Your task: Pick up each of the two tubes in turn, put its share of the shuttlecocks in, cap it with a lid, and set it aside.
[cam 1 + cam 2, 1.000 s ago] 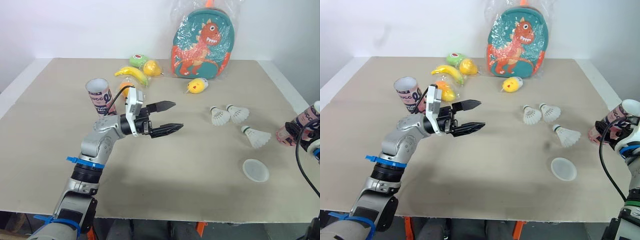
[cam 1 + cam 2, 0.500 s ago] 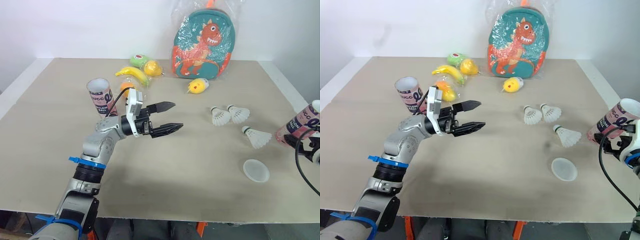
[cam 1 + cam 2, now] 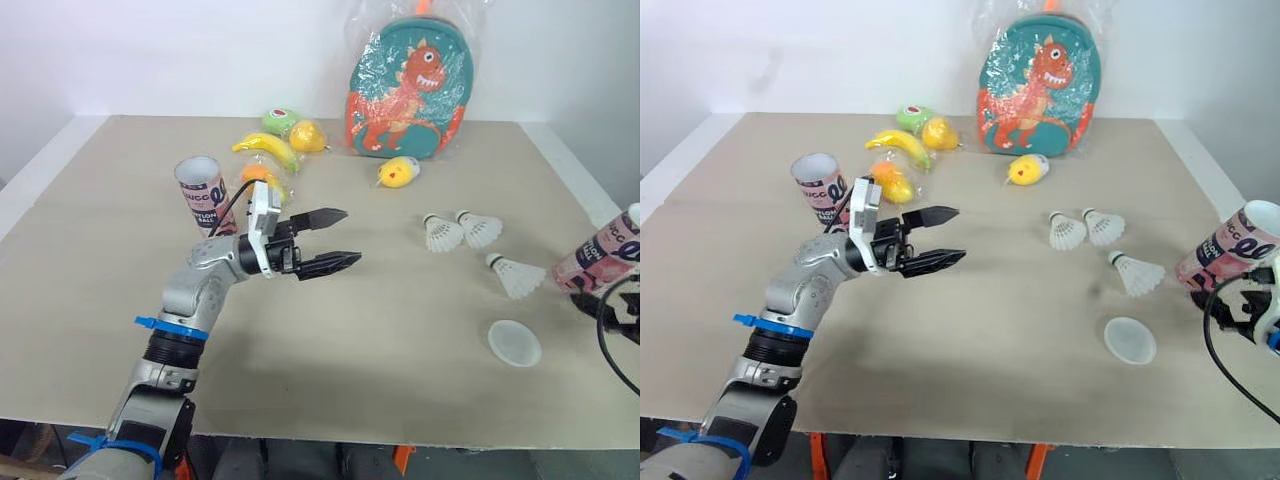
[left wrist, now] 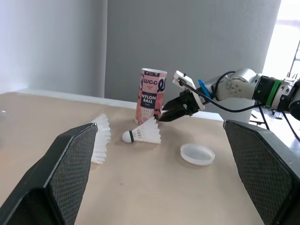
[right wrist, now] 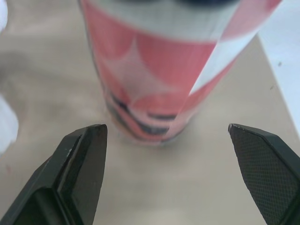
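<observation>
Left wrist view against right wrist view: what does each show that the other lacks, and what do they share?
Left wrist view: white shuttlecocks, a round translucent lid, and the right gripper seen from outside. Right wrist view: that gripper's black fingers spread wide, not touching anything. Both: the pink-and-white tube standing on the beige table.

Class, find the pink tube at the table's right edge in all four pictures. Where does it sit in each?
Left eye view: pink tube at the picture's far right edge.
Right eye view: far right edge again.
Left wrist view: upright just behind the lone shuttlecock, at.
Right wrist view: straight ahead of the open right pincer, at.
Shared landmark: that shuttlecock beside it.
</observation>
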Controlling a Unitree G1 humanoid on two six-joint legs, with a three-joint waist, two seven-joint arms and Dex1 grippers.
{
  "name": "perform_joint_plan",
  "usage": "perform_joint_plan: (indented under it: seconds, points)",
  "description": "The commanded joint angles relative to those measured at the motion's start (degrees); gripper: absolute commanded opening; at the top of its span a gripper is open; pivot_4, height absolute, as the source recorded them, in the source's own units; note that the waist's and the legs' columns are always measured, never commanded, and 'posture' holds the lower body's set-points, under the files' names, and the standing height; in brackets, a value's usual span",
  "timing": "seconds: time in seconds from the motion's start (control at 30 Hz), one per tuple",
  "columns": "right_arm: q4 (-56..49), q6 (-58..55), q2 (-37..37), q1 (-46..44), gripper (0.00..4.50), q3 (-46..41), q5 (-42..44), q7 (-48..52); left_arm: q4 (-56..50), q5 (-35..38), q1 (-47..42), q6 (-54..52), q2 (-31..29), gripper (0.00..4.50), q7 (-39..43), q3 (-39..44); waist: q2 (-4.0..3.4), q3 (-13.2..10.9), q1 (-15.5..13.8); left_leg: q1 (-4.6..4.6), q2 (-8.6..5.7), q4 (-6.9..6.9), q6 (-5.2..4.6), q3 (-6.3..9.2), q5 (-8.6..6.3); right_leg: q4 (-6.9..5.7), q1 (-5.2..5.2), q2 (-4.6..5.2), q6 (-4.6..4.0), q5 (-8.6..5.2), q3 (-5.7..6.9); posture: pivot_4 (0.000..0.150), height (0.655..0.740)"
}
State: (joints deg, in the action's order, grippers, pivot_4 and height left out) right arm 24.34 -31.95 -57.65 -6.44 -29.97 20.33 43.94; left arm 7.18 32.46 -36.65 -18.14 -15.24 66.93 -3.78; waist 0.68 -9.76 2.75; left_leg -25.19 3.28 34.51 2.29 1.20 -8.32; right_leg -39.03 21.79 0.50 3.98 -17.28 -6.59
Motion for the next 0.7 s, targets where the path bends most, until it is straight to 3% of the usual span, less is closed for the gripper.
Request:
perform_joint_plan:
  seconds: [0.03, 0.1, 0.17, 0.37, 0.5, 0.7]
  points:
    - [-13.2, -1.9, -3.8, 9.9, 4.41, -6.6, 3.9, 10.5, -4.9, -1.9, 4.7, -0.7, -6.0, 4.5, 2.8, -0.8, -0.13, 0.0, 0.0, -0.01, 0.0, -0.01, 0.0, 0.0, -0.01, 0.0, 0.01, 0.0, -0.01, -0.01, 0.0, 0.15, 0.74]
    - [-22.0, -1.1, -4.0, 16.8, 4.41, -10.2, 4.4, 14.7, -7.1, -3.4, 9.0, -0.9, -10.0, 4.5, 4.1, -2.0, -0.18, 0.1, 0.2, 0.05, 0.01, -0.05, 0.01, -0.01, -0.07, 0.01, -0.02, 0.0, 0.04, -0.14, -0.01, 0.15, 0.74]
    - [-28.4, -2.5, -4.0, 18.2, 4.41, -12.7, 5.5, 14.5, -9.5, -2.5, 11.8, -2.4, -11.3, 4.5, 2.1, -0.8, -0.16, 0.0, 0.5, 0.11, 0.04, -0.06, 0.05, -0.01, -0.11, 0.0, -0.04, -0.01, 0.03, -0.18, -0.01, 0.15, 0.74]
    - [-48.9, -10.3, -2.3, 10.8, 4.41, -12.2, 19.0, 12.8, -16.9, 0.9, 19.9, -7.2, -13.3, 4.5, -6.3, 5.9, 0.2, -0.2, 0.5, 0.15, 0.09, 0.12, 0.04, 0.04, 0.09, 0.0, -0.14, -0.01, -0.17, 0.04, 0.02, 0.15, 0.74]
    - [-58.2, -12.5, 2.5, -0.1, 4.41, 1.9, 27.7, 7.6, -21.7, 2.1, 27.2, -7.9, -12.7, 4.5, -14.9, 13.0, 0.63, -0.3, 0.3, 0.15, 0.1, 0.14, 0.06, 0.04, 0.19, 0.02, -0.19, 0.01, -0.22, 0.06, 0.01, 0.15, 0.74]
    - [-50.9, -7.3, 14.6, -12.7, 4.41, 21.3, 19.3, 2.6, -18.4, -5.4, 31.2, 2.8, -6.1, 4.5, -30.8, 19.6, 0.91, -0.5, -0.2, 0.01, 0.15, 0.09, 0.08, 0.01, 0.17, 0.11, -0.05, 0.01, -0.07, 0.16, 0.01, 0.15, 0.74]
